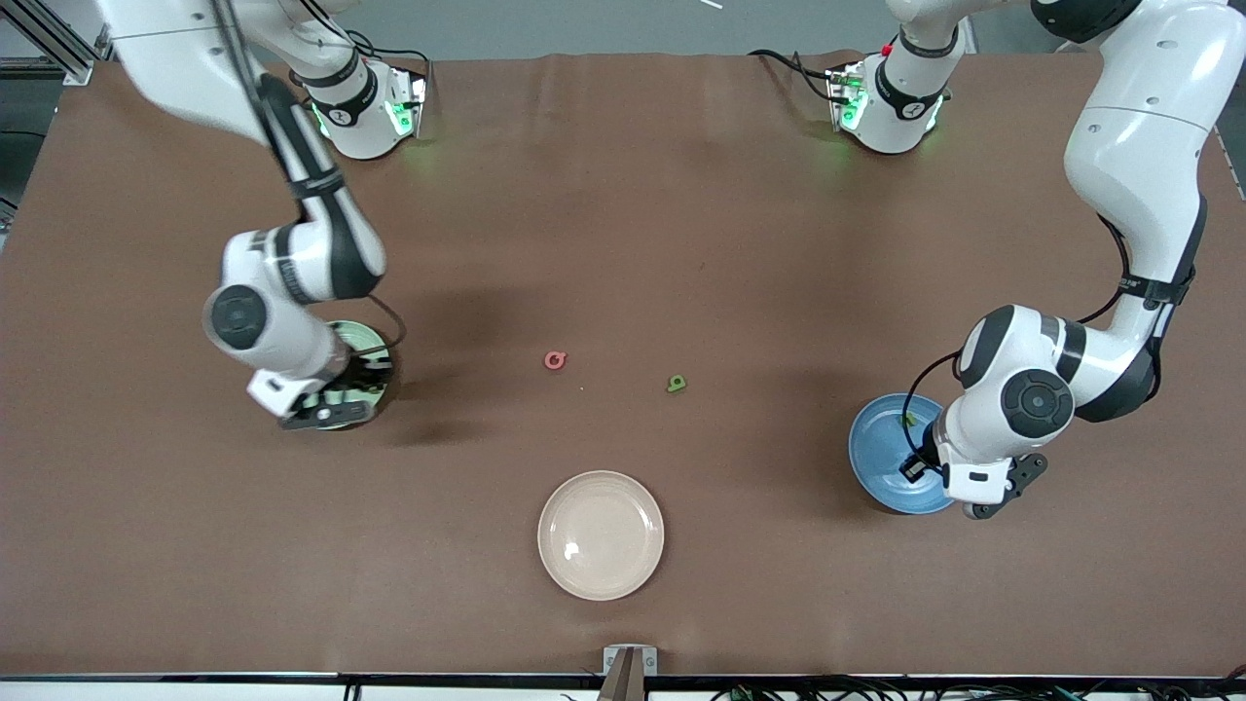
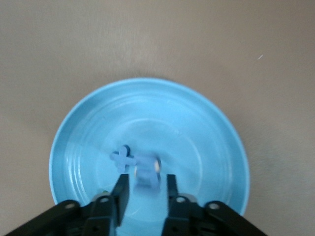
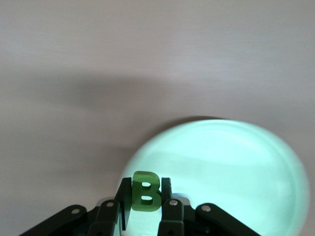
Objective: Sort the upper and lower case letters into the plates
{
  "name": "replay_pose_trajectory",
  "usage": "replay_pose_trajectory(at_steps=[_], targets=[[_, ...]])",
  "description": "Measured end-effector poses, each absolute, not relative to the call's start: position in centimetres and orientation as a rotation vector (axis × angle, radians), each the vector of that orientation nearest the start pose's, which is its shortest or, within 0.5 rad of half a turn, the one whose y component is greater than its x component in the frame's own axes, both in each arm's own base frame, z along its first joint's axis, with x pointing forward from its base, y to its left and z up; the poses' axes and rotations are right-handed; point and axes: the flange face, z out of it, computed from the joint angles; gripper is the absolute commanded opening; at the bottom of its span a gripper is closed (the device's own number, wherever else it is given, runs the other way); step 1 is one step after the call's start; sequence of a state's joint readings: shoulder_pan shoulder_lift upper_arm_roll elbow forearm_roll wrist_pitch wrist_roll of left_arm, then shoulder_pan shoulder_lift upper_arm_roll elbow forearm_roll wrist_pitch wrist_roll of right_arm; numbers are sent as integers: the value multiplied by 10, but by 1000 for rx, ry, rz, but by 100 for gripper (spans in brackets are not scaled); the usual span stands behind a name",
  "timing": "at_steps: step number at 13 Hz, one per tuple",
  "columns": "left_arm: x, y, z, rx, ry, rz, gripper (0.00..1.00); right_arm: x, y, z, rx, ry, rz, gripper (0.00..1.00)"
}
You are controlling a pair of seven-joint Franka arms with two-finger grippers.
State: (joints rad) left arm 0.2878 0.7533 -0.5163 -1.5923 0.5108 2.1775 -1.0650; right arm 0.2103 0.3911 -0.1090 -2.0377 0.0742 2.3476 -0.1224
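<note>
Plates first, from the right arm's end: your right gripper [image 3: 146, 196] hangs over the pale green plate [image 1: 362, 338], pinching a green letter B [image 3: 145, 191]. You see the cream plate [image 1: 601, 534] bare, nearest the front camera. Your left gripper [image 2: 146, 189] hangs over the blue plate [image 1: 881, 453], fingers slightly parted around a blurred blue letter [image 2: 146, 173]; whether it grips, you cannot tell. Another blue letter [image 2: 121, 158] lies inside.

the brown table [image 1: 623, 195] cover looks like matt cloth, faintly creased. the blue plate [image 2: 147, 113], green plate [image 3: 236, 167] and beige plate [image 1: 601, 534] look smooth and glossy. the green b [image 3: 145, 191] looks like translucent plastic.
</note>
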Motion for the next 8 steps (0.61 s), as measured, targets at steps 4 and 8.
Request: replay_pose_trajectory(at_steps=[4,8], targets=[[676,-134,231,-2941,-976,17,100,588,-19,230,-3107,-303,119,2],[635,-268,238,-2972,-960,18,100,582,-18,194,-3104,-308,164,3]])
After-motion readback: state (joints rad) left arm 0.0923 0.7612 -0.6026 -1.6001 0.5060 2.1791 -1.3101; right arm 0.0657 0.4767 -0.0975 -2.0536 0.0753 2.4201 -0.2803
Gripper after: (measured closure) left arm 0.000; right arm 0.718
